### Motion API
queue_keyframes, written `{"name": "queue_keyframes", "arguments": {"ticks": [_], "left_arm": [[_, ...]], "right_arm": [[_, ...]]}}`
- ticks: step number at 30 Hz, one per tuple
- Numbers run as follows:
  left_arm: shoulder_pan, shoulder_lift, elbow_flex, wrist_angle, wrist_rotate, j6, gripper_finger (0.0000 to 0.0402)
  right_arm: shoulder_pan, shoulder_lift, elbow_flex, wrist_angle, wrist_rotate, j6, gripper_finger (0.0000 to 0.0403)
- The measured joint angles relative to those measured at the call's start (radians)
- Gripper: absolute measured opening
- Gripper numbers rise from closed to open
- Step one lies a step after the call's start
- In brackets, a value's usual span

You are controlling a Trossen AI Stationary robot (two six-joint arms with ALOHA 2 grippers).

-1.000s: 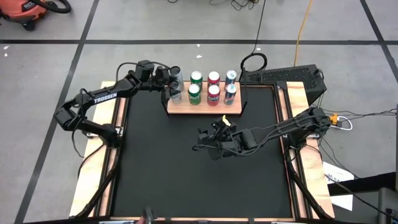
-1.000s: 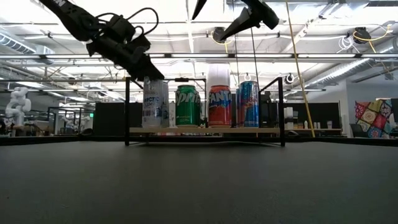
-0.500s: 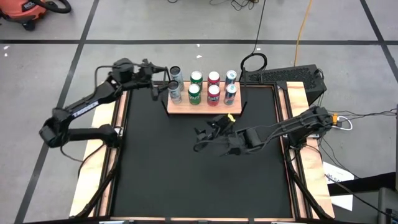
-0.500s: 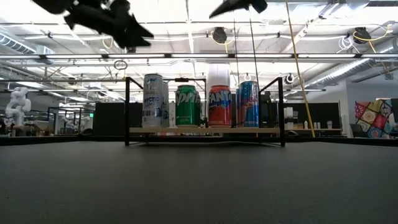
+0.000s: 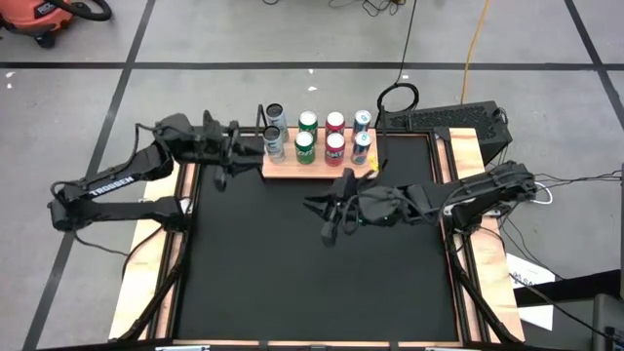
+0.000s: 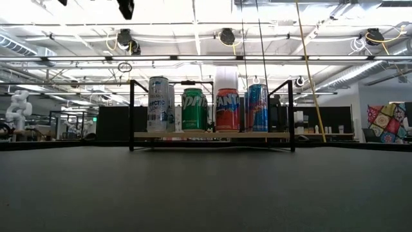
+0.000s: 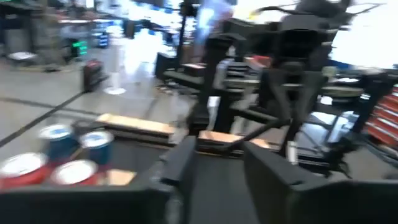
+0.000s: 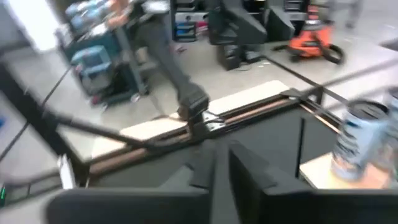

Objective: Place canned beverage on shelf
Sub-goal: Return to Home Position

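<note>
The shelf, a light-wood board with black rod uprights, stands at the table's far middle. On it several cans stand upright on their bases in two rows: silver, green, red and blue. The low view shows the shelf with the silver can at its left end. My left gripper hovers just left of the shelf, open, with nothing between its fingers. My right gripper hangs over the table's middle, near side of the shelf, shut and holding nothing.
The black tabletop lies bare on the near side of the shelf. A black stand with cables sits at the table's far right corner. An orange vacuum stands on the floor beyond the far left.
My left gripper has drawn back from the silver can at the shelf's left end, going up and toward the table's left edge. The can stays upright on the shelf. My right gripper has risen out of the low view and turned about.
</note>
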Motion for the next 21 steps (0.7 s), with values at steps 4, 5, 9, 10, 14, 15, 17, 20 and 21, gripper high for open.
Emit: {"name": "queue_keyframes", "arguments": {"ticks": [4, 5, 9, 10, 14, 15, 17, 20, 21], "left_arm": [[-0.142, 0.036, 0.000, 0.087, -0.109, -0.018, 0.0042], [-0.172, 0.049, 0.000, 0.125, -0.150, -0.025, 0.0022], [-0.273, 0.125, 0.000, 0.296, -0.287, -0.049, 0.0010], [-0.291, 0.146, 0.000, 0.318, -0.304, -0.049, 0.0009], [-0.338, 0.205, 0.000, 0.306, -0.339, -0.029, 0.0002], [-0.349, 0.213, -0.001, 0.302, -0.351, -0.028, 0.0002], [-0.376, 0.219, -0.001, 0.304, -0.381, -0.024, 0.0001], [-0.430, 0.217, -0.007, 0.276, -0.412, 0.009, 0.0000], [-0.450, 0.211, -0.023, 0.269, -0.435, 0.006, 0.0000]], "right_arm": [[-0.065, 0.000, 0.000, 0.012, -0.177, -0.100, 0.0014], [-0.083, -0.003, 0.000, 0.005, -0.215, -0.112, 0.0012], [-0.132, -0.044, 0.000, -0.033, -0.338, -0.183, 0.0002], [-0.143, -0.063, 0.000, -0.048, -0.365, -0.199, 0.0003], [-0.179, -0.165, -0.001, -0.152, -0.447, -0.256, 0.0001], [-0.183, -0.199, -0.013, -0.166, -0.449, -0.266, 0.0001], [-0.191, -0.278, -0.063, -0.176, -0.449, -0.278, 0.0000], [-0.201, -0.418, -0.197, -0.123, -0.449, -0.270, 0.0000], [-0.203, -0.469, -0.257, -0.085, -0.448, -0.263, 0.0000]]}}
